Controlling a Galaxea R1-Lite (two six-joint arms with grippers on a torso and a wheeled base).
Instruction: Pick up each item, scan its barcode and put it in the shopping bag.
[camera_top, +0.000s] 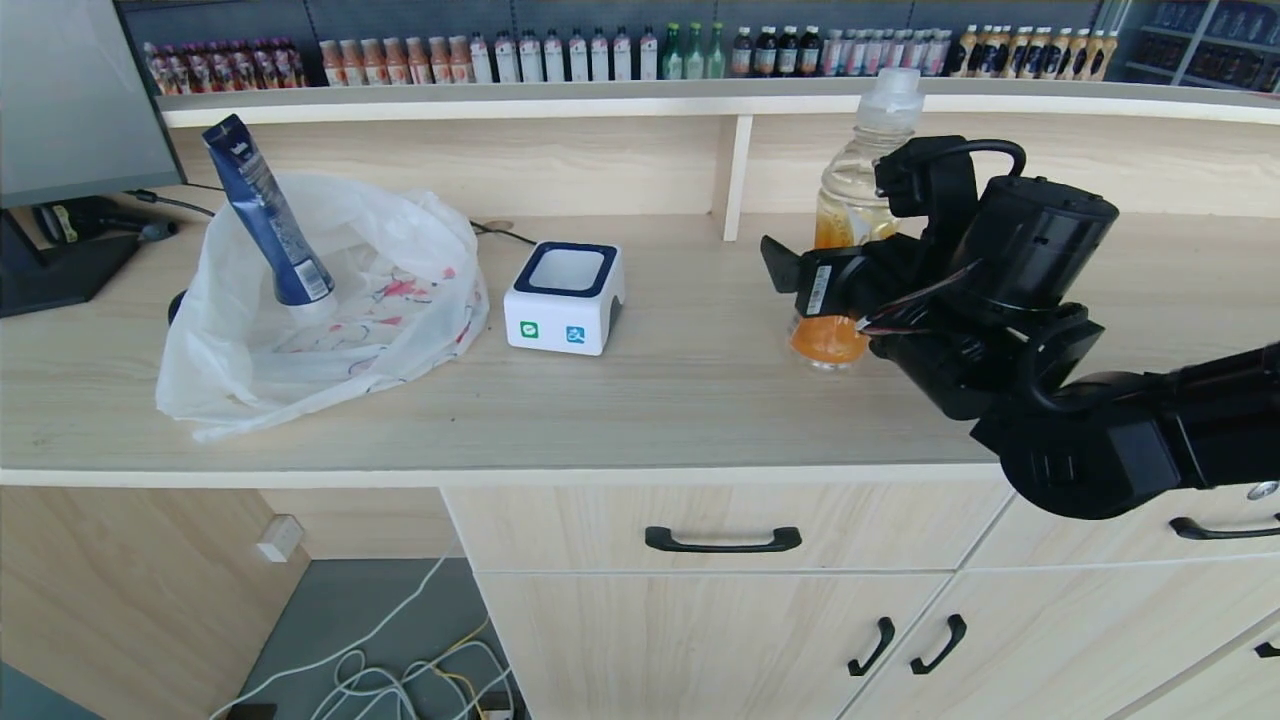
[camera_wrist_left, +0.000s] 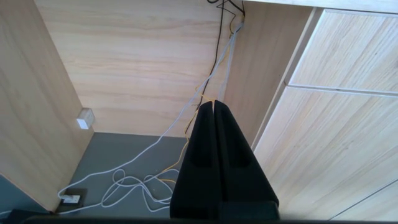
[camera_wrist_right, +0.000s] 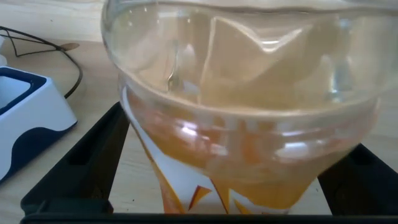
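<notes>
A clear bottle of orange drink (camera_top: 850, 200) with a white cap stands upright on the wooden counter (camera_top: 680, 400), right of centre. My right gripper (camera_top: 838, 292) is open around its lower half, one finger on each side; in the right wrist view the bottle (camera_wrist_right: 249, 124) sits between the two black fingers (camera_wrist_right: 81, 180) with small gaps. The white scanner (camera_top: 565, 297) is at mid-counter. A white shopping bag (camera_top: 320, 310) lies at the left with a blue tube (camera_top: 270, 215) standing in it. My left gripper (camera_wrist_left: 213, 109) is shut, low beside the cabinet, pointing forward under the counter.
A monitor (camera_top: 80, 90) on a black stand is at the counter's far left. A raised shelf with an upright divider (camera_top: 737, 175) runs behind the counter. Cables (camera_wrist_left: 143, 180) lie on the floor below. Bare counter lies between scanner and bottle.
</notes>
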